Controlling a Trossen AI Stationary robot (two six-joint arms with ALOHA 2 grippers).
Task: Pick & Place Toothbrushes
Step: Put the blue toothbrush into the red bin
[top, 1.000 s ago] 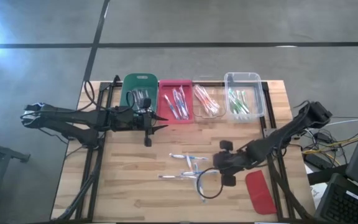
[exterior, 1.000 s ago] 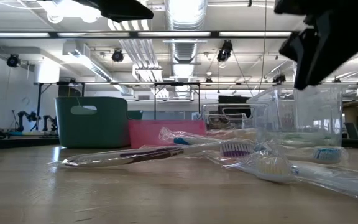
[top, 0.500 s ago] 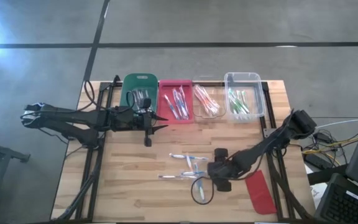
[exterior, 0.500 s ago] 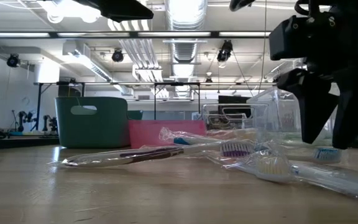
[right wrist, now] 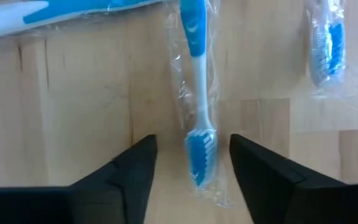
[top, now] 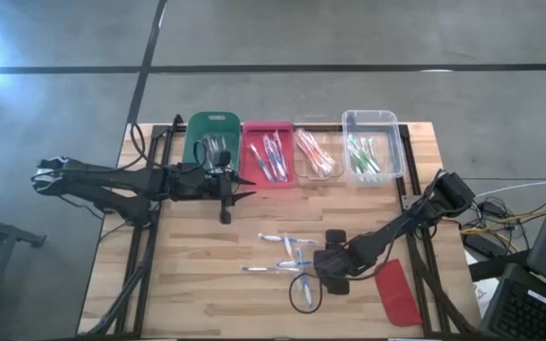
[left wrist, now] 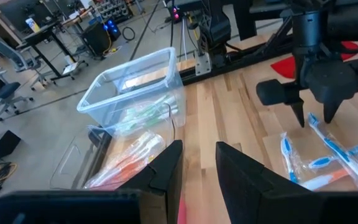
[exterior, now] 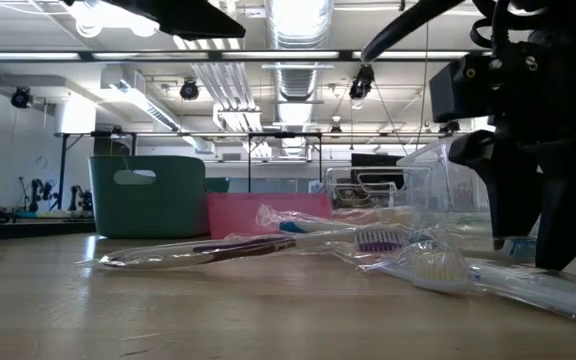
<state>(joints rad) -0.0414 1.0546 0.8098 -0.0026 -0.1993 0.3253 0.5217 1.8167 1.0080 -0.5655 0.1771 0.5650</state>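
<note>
Overhead, the right gripper (top: 313,276) hangs low over loose wrapped toothbrushes (top: 287,254) on the table (top: 188,275), near 4 bins (top: 297,147); the left gripper (top: 239,186) waits beside them, slightly parted, holding nothing. Right wrist: open fingers (right wrist: 120,180) straddle 1 blue toothbrush (right wrist: 197,130). Closing off-centre could pinch only crinkly wrapper, letting it slip
</note>
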